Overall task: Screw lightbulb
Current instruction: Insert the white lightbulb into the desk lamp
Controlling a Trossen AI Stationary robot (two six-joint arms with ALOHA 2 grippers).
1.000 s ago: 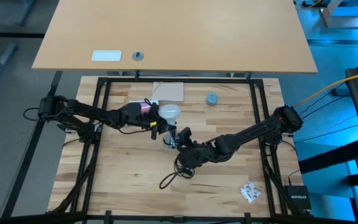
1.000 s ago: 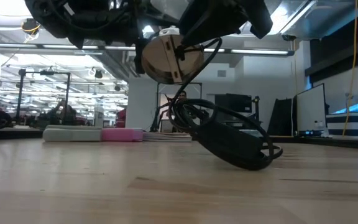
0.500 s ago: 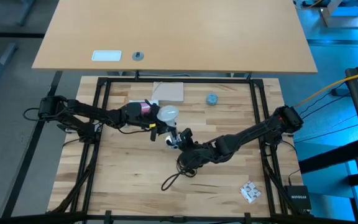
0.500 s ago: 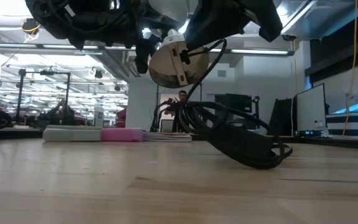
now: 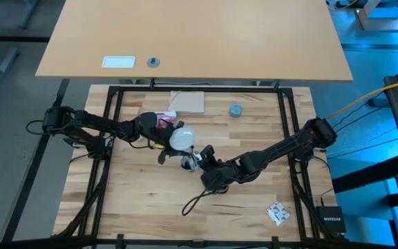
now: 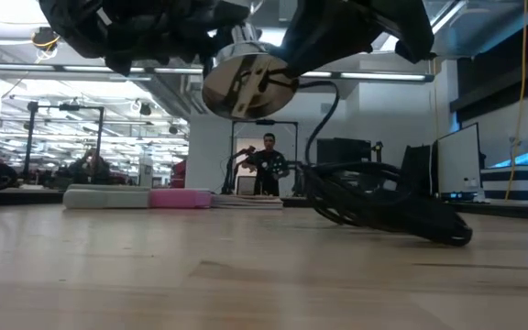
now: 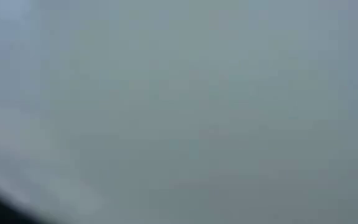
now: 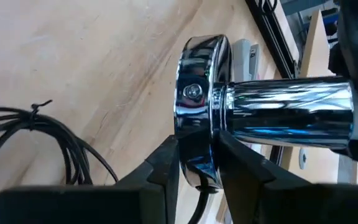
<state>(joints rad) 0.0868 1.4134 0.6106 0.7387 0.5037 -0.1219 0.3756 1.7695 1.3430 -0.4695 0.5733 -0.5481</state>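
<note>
The white lightbulb hangs above the table's middle, in my left gripper, which is shut on it. Its frosted glass fills the left wrist view. The chrome socket is held up right beside the bulb's near-right side. The socket's round base faces the low camera, and my right gripper is shut on that base. A black cord runs from the socket down to a coil lying on the table. The bulb's screw base is hidden. My left gripper reaches the bulb's globe level from the table's left. Its fingers are hidden by the bulb and the gripper body. The bulb is lifted clear of the table. My right gripper pinches the rim of the socket's round base between its two fingers, slanting down from the table's right. The socket is held tilted, clear of the table, its chrome tube lying across the fingers.
A pink and white block, a tan sheet and a blue-grey cap lie toward the far edge. A small packet is at the near right. The cord coil rests on the wood. A person stands far off.
My left gripper has rolled about its own line with the bulb, which now sits a little nearer the table's near edge. The socket's base has tipped to face further down. The cord coil has slid along the table.
</note>
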